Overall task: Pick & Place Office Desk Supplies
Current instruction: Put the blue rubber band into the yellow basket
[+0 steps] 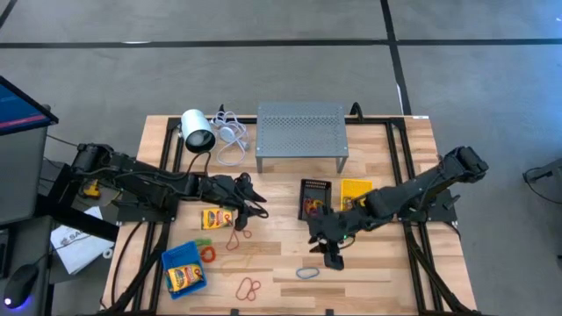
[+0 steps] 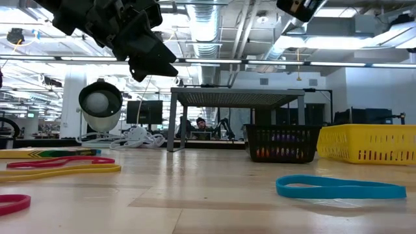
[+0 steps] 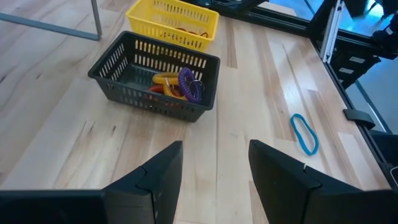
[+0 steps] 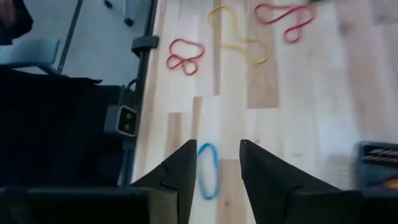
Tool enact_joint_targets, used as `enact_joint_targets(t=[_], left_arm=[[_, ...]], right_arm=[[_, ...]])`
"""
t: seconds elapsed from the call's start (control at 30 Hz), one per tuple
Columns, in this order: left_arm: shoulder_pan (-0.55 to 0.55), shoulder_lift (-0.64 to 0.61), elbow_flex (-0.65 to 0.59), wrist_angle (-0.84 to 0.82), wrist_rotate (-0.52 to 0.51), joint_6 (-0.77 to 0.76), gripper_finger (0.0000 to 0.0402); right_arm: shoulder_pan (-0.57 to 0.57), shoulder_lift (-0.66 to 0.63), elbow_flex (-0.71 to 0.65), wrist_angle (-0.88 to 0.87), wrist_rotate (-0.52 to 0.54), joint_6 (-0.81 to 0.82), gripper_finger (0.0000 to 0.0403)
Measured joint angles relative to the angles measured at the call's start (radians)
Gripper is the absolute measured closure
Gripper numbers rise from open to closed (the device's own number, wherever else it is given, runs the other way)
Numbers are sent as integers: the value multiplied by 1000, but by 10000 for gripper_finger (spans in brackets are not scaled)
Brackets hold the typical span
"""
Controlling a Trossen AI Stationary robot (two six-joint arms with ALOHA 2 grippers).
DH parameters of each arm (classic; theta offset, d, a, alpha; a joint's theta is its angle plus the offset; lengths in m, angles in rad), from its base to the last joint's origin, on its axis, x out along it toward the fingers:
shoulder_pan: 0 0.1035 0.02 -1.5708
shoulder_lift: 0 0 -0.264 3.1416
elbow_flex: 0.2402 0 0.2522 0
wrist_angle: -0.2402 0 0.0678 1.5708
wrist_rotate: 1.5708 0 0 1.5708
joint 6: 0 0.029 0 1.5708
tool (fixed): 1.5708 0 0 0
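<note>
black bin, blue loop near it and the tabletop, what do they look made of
The small black slotted rectangular bin looks like moulded plastic: thin uniform ribs, matte finish. The thin pale blue rubber-band loop looks like rubber or a similar elastic: a flat flexible strip lying limp, dull surface. The pale wooden plank tabletop looks like sealed light wood: visible grain, board seams, slight sheen.

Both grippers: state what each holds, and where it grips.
Nothing is held. The left gripper is open and empty above the table; the right gripper is open above the blue rubber band.
</note>
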State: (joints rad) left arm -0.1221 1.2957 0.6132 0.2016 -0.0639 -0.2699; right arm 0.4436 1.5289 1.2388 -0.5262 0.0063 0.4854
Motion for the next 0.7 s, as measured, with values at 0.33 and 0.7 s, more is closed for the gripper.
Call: enact_joint_targets(t=[0.33,0.7], left_arm=[[-1,0,0,0,-1,0,219],[-1,0,0,-2,-5,0,220]], right_arm=[[62,178,-2,51,-8,31,284],[86,323,-2,37,-83,94,284]])
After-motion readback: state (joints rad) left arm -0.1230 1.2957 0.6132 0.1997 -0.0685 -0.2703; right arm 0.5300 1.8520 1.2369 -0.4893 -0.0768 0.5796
